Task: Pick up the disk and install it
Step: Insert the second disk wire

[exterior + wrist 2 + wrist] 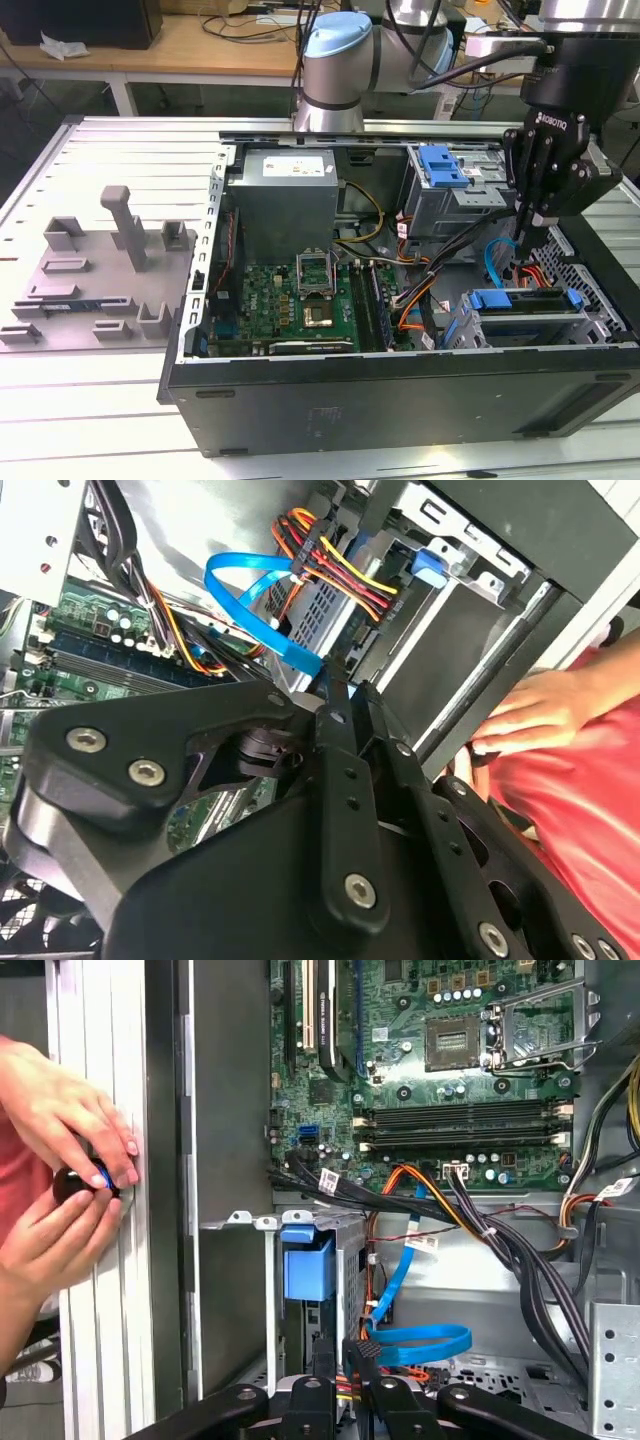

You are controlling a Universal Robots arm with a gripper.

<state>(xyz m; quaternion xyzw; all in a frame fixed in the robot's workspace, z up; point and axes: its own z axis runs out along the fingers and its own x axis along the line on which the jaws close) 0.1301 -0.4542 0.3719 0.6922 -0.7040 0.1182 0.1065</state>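
Disk (520, 310) seated in bay
Hand (528, 245) closed on blue cable's end, beside it; disk looks rigid, fragile: grip bracket edges.

A big counter (120, 140) made of pale metal strips with grooves holds everything. An open black computer case (400, 390) lies on its side on the counter. Just beside the case, on the exterior view's left, grey holder blocks (100, 270) stand on the counter, one tall post (125, 225) among them. A person's hands (60, 1160) rest at the counter's edge.
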